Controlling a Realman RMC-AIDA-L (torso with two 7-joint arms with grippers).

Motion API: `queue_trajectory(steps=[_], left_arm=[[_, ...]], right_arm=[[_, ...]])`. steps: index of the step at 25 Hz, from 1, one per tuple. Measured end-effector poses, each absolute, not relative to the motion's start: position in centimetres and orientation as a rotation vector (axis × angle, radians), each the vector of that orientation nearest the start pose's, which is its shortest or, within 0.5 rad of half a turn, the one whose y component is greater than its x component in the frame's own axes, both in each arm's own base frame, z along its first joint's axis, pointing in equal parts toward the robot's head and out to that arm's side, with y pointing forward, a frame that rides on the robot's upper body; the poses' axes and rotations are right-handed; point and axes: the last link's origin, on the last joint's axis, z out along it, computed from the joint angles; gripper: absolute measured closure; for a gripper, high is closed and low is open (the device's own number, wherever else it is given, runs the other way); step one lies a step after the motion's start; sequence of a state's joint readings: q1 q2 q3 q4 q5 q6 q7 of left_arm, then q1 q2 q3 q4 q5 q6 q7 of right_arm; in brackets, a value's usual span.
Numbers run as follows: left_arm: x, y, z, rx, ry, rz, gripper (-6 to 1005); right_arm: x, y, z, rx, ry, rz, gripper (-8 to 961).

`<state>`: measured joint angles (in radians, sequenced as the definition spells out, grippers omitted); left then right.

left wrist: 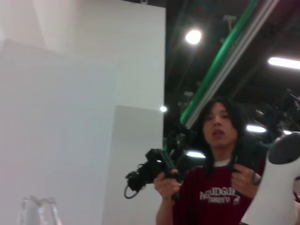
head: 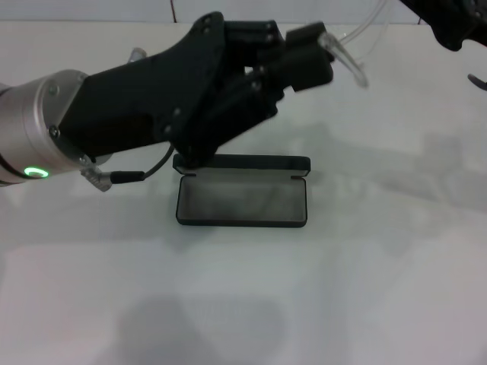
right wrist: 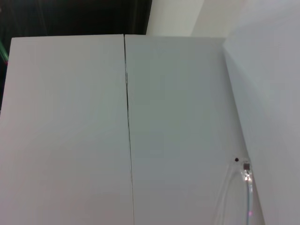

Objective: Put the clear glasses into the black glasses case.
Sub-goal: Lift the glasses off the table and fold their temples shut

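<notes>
Transparent colourless plastic glasses sit clamped in the left hand, raised at 12 o'clock above the open black rectangular case for lowering; right hand state indeterminable.

White counter, smooth, faintly glossy — soft shadows fall across it. One thing lies directly on it: the black glasses case, near the middle, open, lid standing up along the far side, grey lining facing up. Tray holds nothing visible. A seam line crosses the counter's far edge.
</notes>
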<state>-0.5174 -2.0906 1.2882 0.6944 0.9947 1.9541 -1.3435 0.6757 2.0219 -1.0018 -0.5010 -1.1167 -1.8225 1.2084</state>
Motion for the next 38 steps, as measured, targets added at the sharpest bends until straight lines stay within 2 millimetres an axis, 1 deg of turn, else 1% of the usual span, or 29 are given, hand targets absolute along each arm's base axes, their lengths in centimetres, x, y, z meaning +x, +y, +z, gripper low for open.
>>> queue_trajectory(steps=[4, 6, 9, 12, 16, 18, 21, 24, 27, 29, 32, 38], left_arm=[[-13.6, 28.8, 2.2, -2.653, -0.106, -1.935, 906], [-14.1, 29.3, 2.5, -2.605, -0.14, -1.923, 907], [-14.5, 29.4, 2.6, -2.586, -0.15, -1.915, 907], [-15.0, 29.3, 2.8, -2.574, -0.164, -1.902, 907], [-15.4, 28.9, 2.4, -2.609, -0.178, -1.873, 908], [-15.3, 28.6, 2.1, -2.635, -0.173, -1.87, 913], [-14.6, 27.9, 1.6, -2.696, -0.114, -1.899, 921], [-13.4, 27.5, 1.1, -2.735, -0.038, -1.949, 928], [-12.3, 27.4, 0.7, -2.749, 0.029, -1.994, 936], [-11.9, 27.4, 0.7, -2.738, 0.07, -2.006, 935], [-11.6, 27.5, 0.8, -2.715, 0.107, -2.023, 933], [-11.4, 27.8, 1.2, -2.675, 0.107, -2.041, 953]], right_arm=[[13.9, 34.8, 4.2, -2.507, 0.057, 1.681, 837], [13.9, 34.8, 4.1, -2.51, 0.056, 1.675, 837], [14.0, 34.8, 4.5, -2.486, 0.049, 1.684, 837], [14.2, 34.8, 5.1, -2.449, 0.042, 1.71, 837], [14.8, 34.3, 6.5, -2.353, 0.027, 1.781, 836], [15.3, 34.3, 7.2, -2.296, 0.027, 1.799, 836], [15.7, 34.5, 7.7, -2.248, 0.032, 1.797, 836], [15.7, 34.8, 7.3, -2.25, 0.051, 1.773, 836], [15.3, 35.1, 6.0, -2.291, 0.061, 1.727, 836], [14.9, 35.3, 5.2, -2.32, 0.066, 1.699, 836], [14.3, 35.5, 4.1, -2.369, 0.067, 1.664, 836], [13.0, 35.8, 2.4, -2.449, 0.05, 1.618, 836]])
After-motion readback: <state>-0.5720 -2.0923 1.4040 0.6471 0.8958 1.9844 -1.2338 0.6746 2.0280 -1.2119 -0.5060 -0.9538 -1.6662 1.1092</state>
